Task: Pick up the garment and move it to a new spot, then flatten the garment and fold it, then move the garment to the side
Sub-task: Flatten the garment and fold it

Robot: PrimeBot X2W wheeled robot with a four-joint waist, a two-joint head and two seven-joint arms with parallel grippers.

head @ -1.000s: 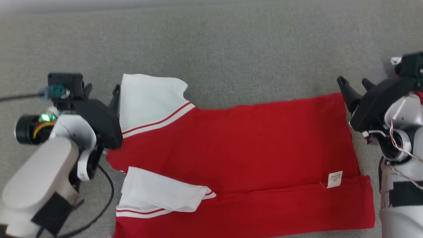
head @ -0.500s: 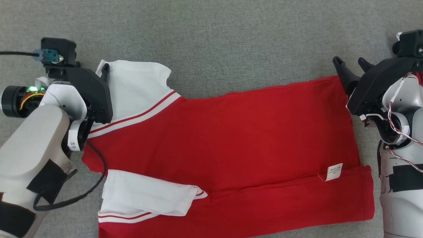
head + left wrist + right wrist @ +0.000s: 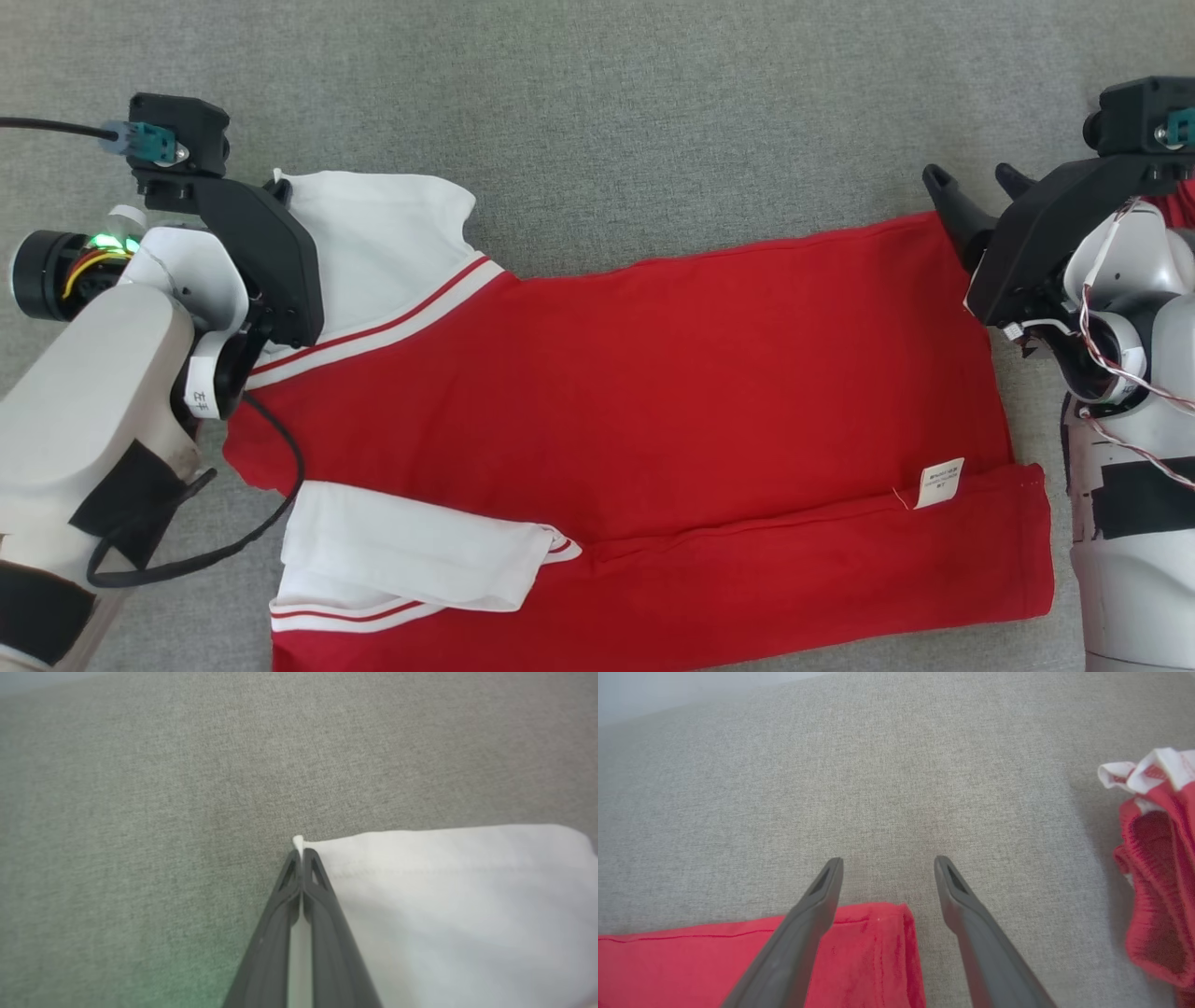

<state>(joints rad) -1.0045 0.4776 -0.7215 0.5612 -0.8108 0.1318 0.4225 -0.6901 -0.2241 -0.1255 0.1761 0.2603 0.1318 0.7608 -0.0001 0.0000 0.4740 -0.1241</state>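
A red garment [image 3: 653, 392] with white striped sleeves lies flat on the grey fabric surface, its lower part folded up. My left gripper [image 3: 278, 189] is shut on the outer corner of the upper white sleeve [image 3: 444, 896]; in the left wrist view the gripper [image 3: 301, 855] pinches a tip of white cloth between closed fingers. At the garment's upper right hem corner [image 3: 868, 952], my right gripper [image 3: 969, 182] stands open. In the right wrist view the gripper [image 3: 888, 862] straddles that red corner, its fingers wide apart and holding nothing.
A second red and white garment [image 3: 1157, 872] lies bunched to the right of my right gripper. A white label [image 3: 941, 481] shows near the folded hem. The grey surface [image 3: 653, 112] stretches bare beyond the garment. A black cable [image 3: 271, 485] hangs off my left arm.
My left gripper has closed on the white sleeve corner. The head camera has tilted, shifting the whole picture. The right gripper stays open at the hem corner.
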